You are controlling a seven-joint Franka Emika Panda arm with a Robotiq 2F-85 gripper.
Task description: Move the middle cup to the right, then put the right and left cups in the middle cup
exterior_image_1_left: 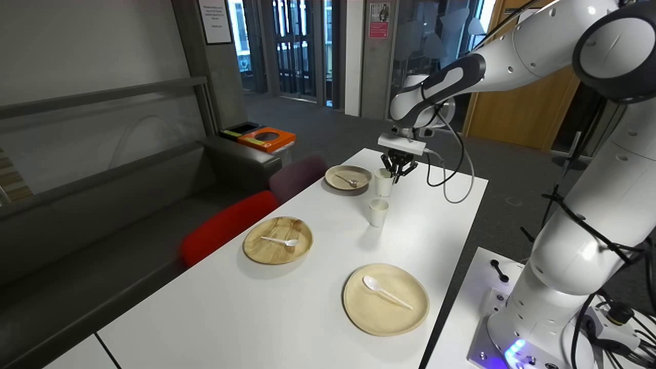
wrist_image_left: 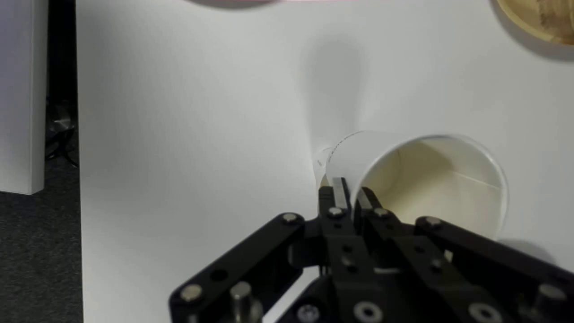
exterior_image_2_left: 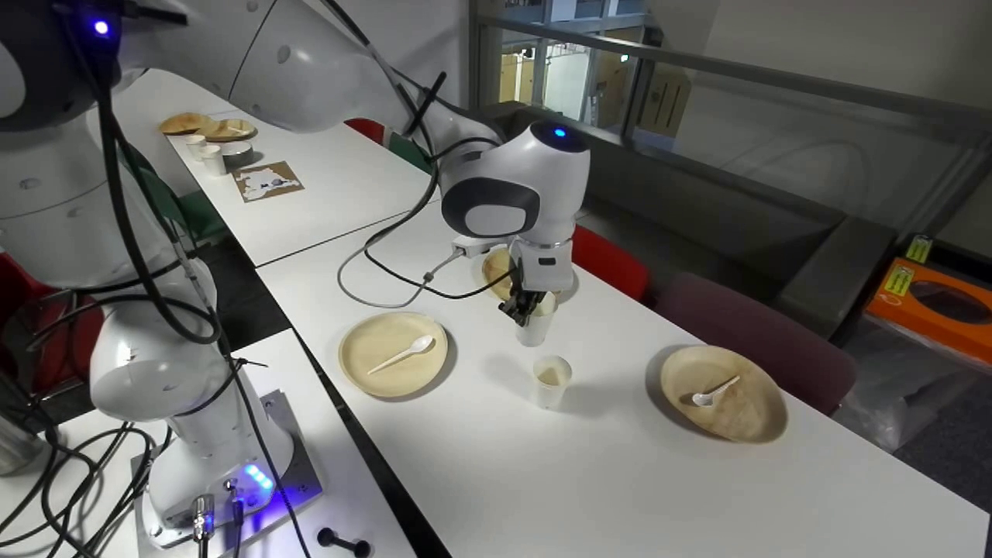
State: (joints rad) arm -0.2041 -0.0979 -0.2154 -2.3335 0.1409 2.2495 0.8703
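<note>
Wrist view: the claw [wrist_image_left: 353, 193] pinches a white cup [wrist_image_left: 428, 181] by its wall.
The cup's mouth lies at 3 o'clock; in both exterior views, a matching cup [exterior_image_1_left: 377, 215] stands upright on the table [exterior_image_1_left: 307, 302], at 6 o'clock from it.

My hand [wrist_image_left: 353, 197] is black, my arm [exterior_image_1_left: 538, 51] white with dark bands. The cup [wrist_image_left: 435, 181] in my grip is white, cream inside; the other cup [exterior_image_1_left: 378, 214] matches. In an exterior view, my bench [exterior_image_1_left: 230, 312] is plain white, the near plate [exterior_image_1_left: 379, 320] plain tan, the left plate [exterior_image_1_left: 277, 254] streaked brown, the near chair [exterior_image_1_left: 228, 225] red, the far chair [exterior_image_1_left: 298, 177] purple.
</note>
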